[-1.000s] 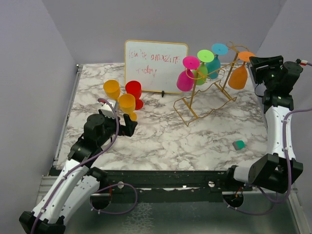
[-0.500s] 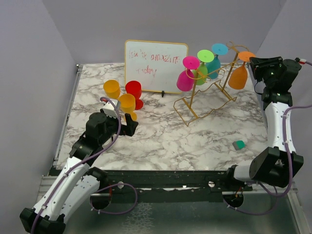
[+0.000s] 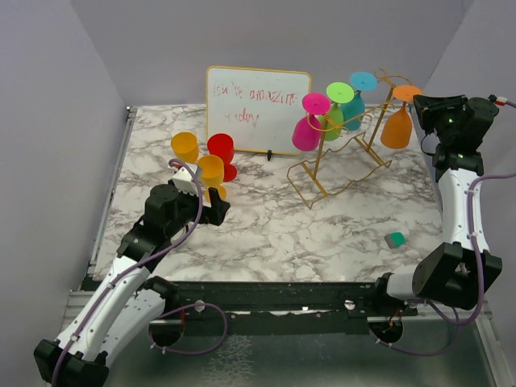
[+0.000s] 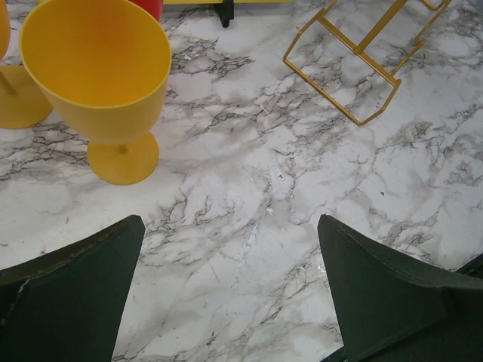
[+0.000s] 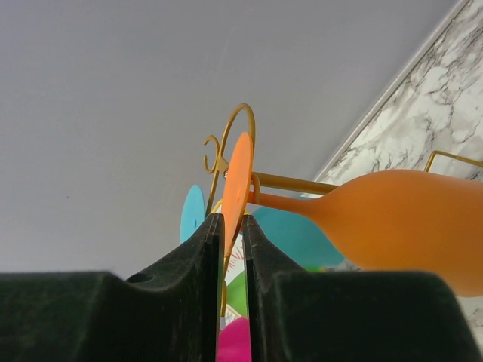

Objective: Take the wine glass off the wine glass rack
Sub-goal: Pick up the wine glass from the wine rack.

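Left gripper [image 4: 230, 220]: fingers spread wide, nothing between them, well above the marble table [image 4: 249, 173]. A yellow glass [image 4: 98, 68] stands upright ahead and to its left, clear of the fingers. The wine glass rack [image 5: 294, 182] is ahead to its right, well apart. My reading is that this arm is parked out of the way, since its reach does not suit the job. Further right, a pink glass [image 3: 306, 133], a green glass [image 3: 333, 121] and a teal glass [image 3: 352, 109] hang bowl-down from the rails. Their feet are uppermost, so each disc carries the weight. Right gripper [image 5: 229, 219]: raised to the rack's far end, fingers pinched almost together on the foot [image 5: 238, 177] of the orange wine glass [image 5: 400, 219]. The disc sits edge-on between the pads. The bowl hangs to the gripper's right, and the stem runs alongside a gold rail just past the fingertips, with the curled end above. Gripping the foot makes sense, as it is the part standing proud of the wire. The glass looks not yet off the rack. Probably the next move is to slide it along the rail and out. Risk: the thin disc could pivot in the pinch, or the stem could catch the curl.
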You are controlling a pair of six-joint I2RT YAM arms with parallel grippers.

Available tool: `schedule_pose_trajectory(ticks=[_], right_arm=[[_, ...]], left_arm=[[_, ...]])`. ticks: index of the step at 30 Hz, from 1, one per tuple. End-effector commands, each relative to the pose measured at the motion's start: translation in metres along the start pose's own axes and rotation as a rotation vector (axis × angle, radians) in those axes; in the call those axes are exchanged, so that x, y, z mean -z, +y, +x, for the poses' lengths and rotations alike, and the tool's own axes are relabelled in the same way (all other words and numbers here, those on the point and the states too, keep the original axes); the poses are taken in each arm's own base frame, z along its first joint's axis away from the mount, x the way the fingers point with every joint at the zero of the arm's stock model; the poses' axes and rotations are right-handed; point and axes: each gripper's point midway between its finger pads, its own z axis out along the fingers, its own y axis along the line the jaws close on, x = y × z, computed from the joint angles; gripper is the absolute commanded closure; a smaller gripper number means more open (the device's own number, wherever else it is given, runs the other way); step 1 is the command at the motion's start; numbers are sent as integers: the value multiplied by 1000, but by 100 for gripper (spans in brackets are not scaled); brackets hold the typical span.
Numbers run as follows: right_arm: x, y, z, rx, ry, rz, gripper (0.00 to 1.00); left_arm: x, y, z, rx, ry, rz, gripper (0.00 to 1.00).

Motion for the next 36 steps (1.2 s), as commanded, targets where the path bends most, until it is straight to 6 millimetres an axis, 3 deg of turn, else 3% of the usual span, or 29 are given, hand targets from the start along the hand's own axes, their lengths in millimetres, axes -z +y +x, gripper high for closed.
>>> schedule_pose_trajectory(ticks=[1,8,15,36], right_arm=[[-1,9,-5,2,-5,-34,80],[-2,7,-2,-16,4,-24,81],[-2,4,0,-42,14,-16,94],[10,7,-1,-108,-13,-22,100]], left_arm=[[-1,-3,-2,-13,-3,24,1],[-1,-2,-2,-13,-4,20,1],[-2,-2,-1,-12,0,21,1],[-5,0,2,-10,13,9,1]])
